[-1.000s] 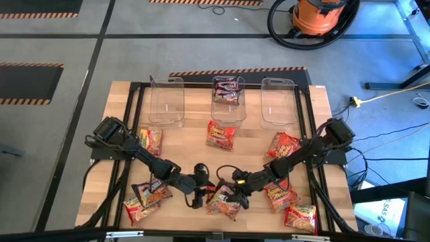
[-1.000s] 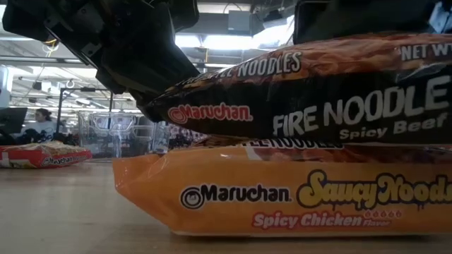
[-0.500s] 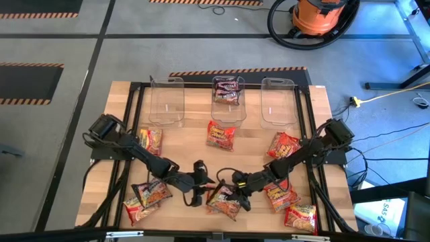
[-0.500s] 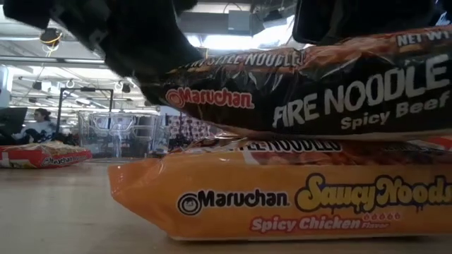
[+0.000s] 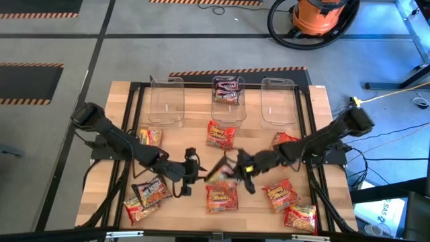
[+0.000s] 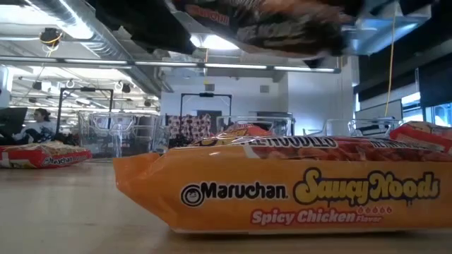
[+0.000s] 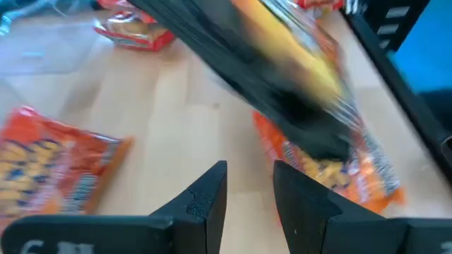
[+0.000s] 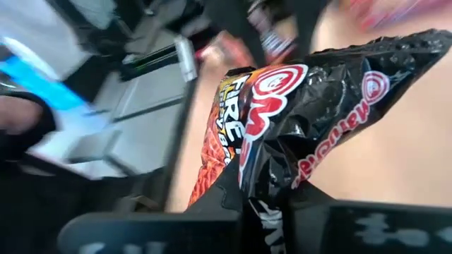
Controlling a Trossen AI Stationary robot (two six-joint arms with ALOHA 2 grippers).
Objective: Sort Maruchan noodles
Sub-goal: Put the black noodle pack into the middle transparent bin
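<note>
- Right pincer [image 5: 236, 168] is clamped on a dark Maruchan packet [image 8: 296, 127], held in the air above the worktop [image 5: 188, 138].
- Left pincer [image 5: 195, 168] hangs released just beside it.
- Orange packet [image 5: 220, 198] lies below on the worktop.

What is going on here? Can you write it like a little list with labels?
right gripper: shut on the black noodle packet, lifted above the table
left gripper: near the table's middle, holding nothing, narrow gap between its fingers
orange packet: flat on the table, under the lifted one
middle tub: holds a dark packet
other two tubs: look empty
</note>
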